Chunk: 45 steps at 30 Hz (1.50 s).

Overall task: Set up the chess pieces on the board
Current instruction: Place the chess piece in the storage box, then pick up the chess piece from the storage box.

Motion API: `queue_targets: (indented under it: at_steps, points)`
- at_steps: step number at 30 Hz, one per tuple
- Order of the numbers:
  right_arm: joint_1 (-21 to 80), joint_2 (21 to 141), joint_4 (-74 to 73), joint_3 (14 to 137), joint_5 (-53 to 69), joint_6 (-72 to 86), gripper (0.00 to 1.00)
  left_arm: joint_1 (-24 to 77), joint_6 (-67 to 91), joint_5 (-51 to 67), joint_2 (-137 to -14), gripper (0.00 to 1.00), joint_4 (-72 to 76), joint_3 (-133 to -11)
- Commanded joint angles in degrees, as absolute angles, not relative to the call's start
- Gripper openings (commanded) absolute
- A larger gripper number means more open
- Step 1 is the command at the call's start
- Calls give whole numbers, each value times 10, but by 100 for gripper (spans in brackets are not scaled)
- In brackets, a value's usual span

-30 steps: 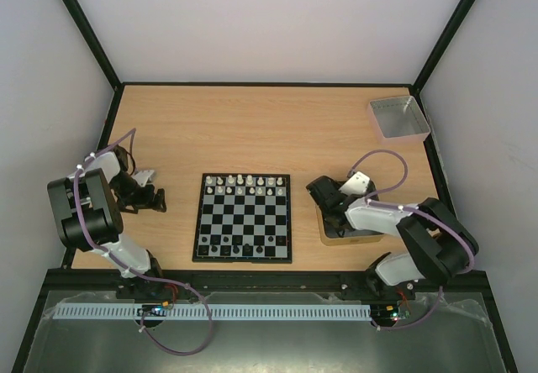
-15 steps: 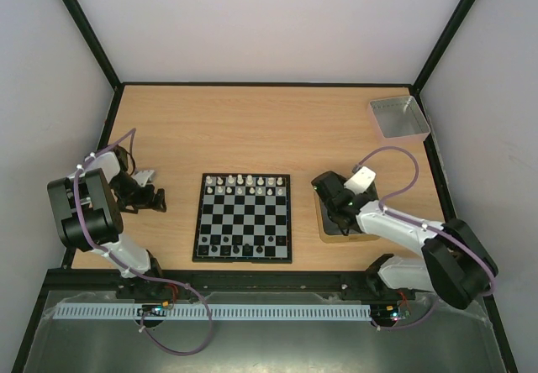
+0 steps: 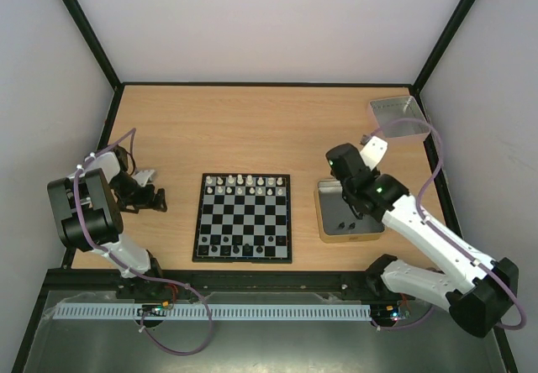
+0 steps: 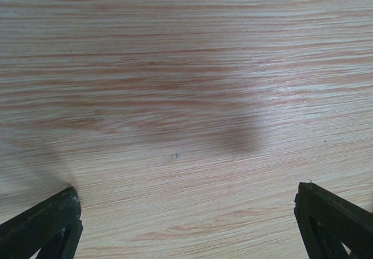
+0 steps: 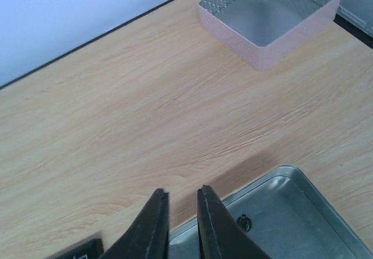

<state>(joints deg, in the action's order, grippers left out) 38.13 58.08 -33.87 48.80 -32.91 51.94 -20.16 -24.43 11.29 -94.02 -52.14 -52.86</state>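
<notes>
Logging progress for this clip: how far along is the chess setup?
Done: the white pieces appear to fill the two far rows of the board. In hand: the right tool hangs nearly closed above the tin, nothing visible between its fingers. Left: the black pieces fill most of the near rows, with a few gaps; at least one piece lies in the tin.

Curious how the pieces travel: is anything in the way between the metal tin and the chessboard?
Nothing visible. Only bare table lies between the tin and the board. The right gripper hangs over the tin's far rim, clear of that path.
</notes>
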Motion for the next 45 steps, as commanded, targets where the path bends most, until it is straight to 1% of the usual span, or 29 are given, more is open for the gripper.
queue_targets:
  at_steps: [1, 4, 7, 10, 13, 19, 20, 21, 23, 28, 34, 37, 45]
  points:
    - [378, 658, -499, 574, -261, 471, 15, -200, -259, 152, -945, 99, -524, -513]
    - [378, 737, -583, 612, -211, 500, 14, -205, -258, 150, -936, 99, -523, -512]
    - [367, 737, -578, 610, -153, 506, 15, -211, -261, 153, -932, 99, -524, -512]
    - [320, 746, -591, 630, -95, 494, 16, -219, -264, 157, -931, 99, -525, -512]
    - [285, 760, -610, 650, -68, 474, 17, -225, -269, 163, -929, 99, -527, -512]
    - [194, 772, -576, 620, 34, 434, 21, -231, -272, 167, -928, 99, -528, -513]
    - [183, 773, -565, 614, 47, 430, 24, -232, -272, 167, -927, 99, -528, -513]
    - [171, 776, -553, 608, 60, 424, 25, -234, -272, 167, -926, 99, -528, -512]
    - [146, 791, -540, 602, 81, 406, 26, -239, -272, 167, -926, 99, -528, -513]
    - [129, 847, -502, 596, 98, 372, 23, -244, -272, 166, -928, 99, -528, -513]
    - [122, 893, -474, 593, 101, 367, 21, -245, -272, 165, -930, 99, -528, -512]
    - [114, 906, -464, 588, 96, 351, 19, -246, -272, 166, -931, 99, -528, -512]
    - [106, 907, -467, 577, 85, 342, 19, -246, -273, 168, -938, 99, -529, -513]
